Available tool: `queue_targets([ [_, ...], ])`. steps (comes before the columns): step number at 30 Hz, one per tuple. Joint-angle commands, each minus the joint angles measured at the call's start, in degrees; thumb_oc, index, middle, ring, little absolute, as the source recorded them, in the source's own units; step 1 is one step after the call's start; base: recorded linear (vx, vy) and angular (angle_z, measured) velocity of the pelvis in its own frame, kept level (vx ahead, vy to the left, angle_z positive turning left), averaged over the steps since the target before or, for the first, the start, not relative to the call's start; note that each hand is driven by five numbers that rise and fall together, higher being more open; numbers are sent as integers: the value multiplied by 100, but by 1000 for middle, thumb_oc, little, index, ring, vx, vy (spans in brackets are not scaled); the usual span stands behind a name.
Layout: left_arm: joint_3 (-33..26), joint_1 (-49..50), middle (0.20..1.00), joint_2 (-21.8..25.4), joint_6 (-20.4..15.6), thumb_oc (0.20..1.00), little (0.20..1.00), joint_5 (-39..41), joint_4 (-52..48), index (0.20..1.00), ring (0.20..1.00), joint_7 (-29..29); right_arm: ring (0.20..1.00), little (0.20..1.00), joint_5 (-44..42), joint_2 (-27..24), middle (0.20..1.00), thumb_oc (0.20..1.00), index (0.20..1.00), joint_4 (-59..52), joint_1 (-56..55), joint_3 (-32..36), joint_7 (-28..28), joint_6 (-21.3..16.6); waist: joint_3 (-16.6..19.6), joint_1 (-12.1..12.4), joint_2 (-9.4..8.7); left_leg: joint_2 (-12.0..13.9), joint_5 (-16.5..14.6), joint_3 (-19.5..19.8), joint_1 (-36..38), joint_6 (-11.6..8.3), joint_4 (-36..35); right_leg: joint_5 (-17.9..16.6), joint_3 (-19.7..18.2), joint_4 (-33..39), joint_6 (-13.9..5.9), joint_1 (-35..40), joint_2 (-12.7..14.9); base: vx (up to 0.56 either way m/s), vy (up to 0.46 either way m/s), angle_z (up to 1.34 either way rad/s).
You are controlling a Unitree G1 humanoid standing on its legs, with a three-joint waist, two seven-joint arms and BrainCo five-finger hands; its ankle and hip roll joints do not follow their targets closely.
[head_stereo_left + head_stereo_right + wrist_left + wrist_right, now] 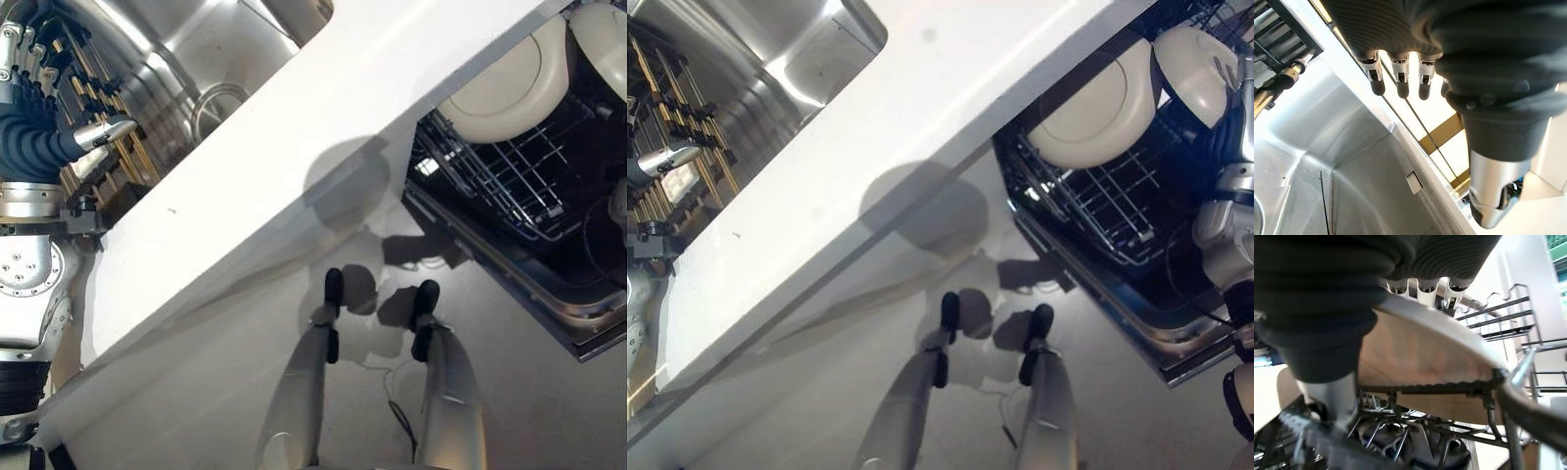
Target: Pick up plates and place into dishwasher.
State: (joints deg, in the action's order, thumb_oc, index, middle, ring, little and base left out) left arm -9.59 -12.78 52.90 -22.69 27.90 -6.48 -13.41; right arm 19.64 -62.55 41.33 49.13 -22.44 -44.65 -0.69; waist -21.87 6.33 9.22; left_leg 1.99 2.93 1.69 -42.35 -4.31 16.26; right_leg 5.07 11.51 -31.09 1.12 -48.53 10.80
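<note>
Two plates [1099, 116] racked, right hand [1327, 333] fingers hidden

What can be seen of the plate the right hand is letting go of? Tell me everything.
The plate is cream-white, round and smooth, ceramic or plastic by its look. The right hand is letting go of it, fingers opening at its rim. It stands on edge, tilted, in the dishwasher's wire rack, and a rack wire crosses its lower edge. A second plate stands beside it.
</note>
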Motion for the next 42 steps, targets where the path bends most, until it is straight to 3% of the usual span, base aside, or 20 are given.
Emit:
queue_targets([
  [1, 812, 500, 1000, -1036, -80, 1000, 1000, -95, 526, 1000, 1000, 10, 1000, 1000, -107, 167, 1000, 1000, 1000, 167, -120, 246, 18, 19, -793, -48, -340, 146, -244, -81, -260, 132, 511, -960, 221, 1766, -509, 524, -64, -47, 31, 0],
  [10, 641, 662, 1000, -1120, -67, 1000, 1000, 66, 494, 1000, 1000, 157, 1000, 1000, -140, 206, 1000, 1000, 1000, -65, -548, 699, -47, -77, -793, -99, -285, 159, -270, -193, 213, 117, 400, -941, 193, 1908, -512, 1001, -76, -40, 41, -2],
  [17, 519, 840, 1000, -1233, -83, 1000, 1000, 155, 495, 1000, 1000, 252, 1000, 1000, -397, 349, 1000, 1000, 1000, -485, -1130, 1411, -424, -319, -793, -165, -276, 173, -319, -253, 638, 125, 301, -915, 144, 2025, -517, 1421, -109, -24, 33, -5],
  [21, 453, 970, 1000, -1403, -99, 1000, 1000, 115, 505, 1000, 1000, 293, 1000, 1000, -592, 570, 1000, 1000, 1000, -1131, -1556, 2056, -645, -466, -793, -239, -252, 172, -372, -306, 922, 133, 262, -892, 83, 2089, -538, 1689, -118, -4, 71, -10],
  [27, 374, 1096, 1000, -1622, -72, 1000, 1000, 111, 497, 1000, 1000, 343, 1000, 1000, -625, 883, 1000, 1000, 1000, -1916, -2054, 2687, -580, -550, -793, -349, -181, 163, -429, -387, 1263, 136, 211, -801, -31, 2099, -550, 1985, -107, 9, 94, -8],
  [32, 307, 1224, 1000, -1882, -68, 1000, 1000, 43, 510, 1000, 1000, 315, 1000, 1000, -1167, 1373, 1000, 1000, 1000, -2486, -2587, 3221, -526, -700, -792, -469, -109, 156, -459, -470, 1450, 139, 182, -722, -120, 2072, -540, 2127, -82, 18, 91, -6],
  [38, 452, 1190, 1000, -2060, -100, 1000, 1000, 18, 535, 1000, 1000, 251, 1000, 1000, -1964, 1903, 1000, 1000, 1000, -2739, -2639, 3305, -465, -818, -792, -501, -19, 110, -417, -480, 1395, 158, 154, -721, -174, 2073, -513, 2055, -52, -5, 57, -2],
  [42, 650, 1076, 1000, -2133, -120, 1000, 1000, -43, 575, 1000, 1000, 180, 1000, 1000, -2064, 2098, 1000, 1000, 1000, -2561, -2363, 3068, -319, -972, -793, -460, 59, 82, -381, -481, 1344, 167, 132, -726, -175, 2092, -484, 2003, -35, 2, 41, 0],
])
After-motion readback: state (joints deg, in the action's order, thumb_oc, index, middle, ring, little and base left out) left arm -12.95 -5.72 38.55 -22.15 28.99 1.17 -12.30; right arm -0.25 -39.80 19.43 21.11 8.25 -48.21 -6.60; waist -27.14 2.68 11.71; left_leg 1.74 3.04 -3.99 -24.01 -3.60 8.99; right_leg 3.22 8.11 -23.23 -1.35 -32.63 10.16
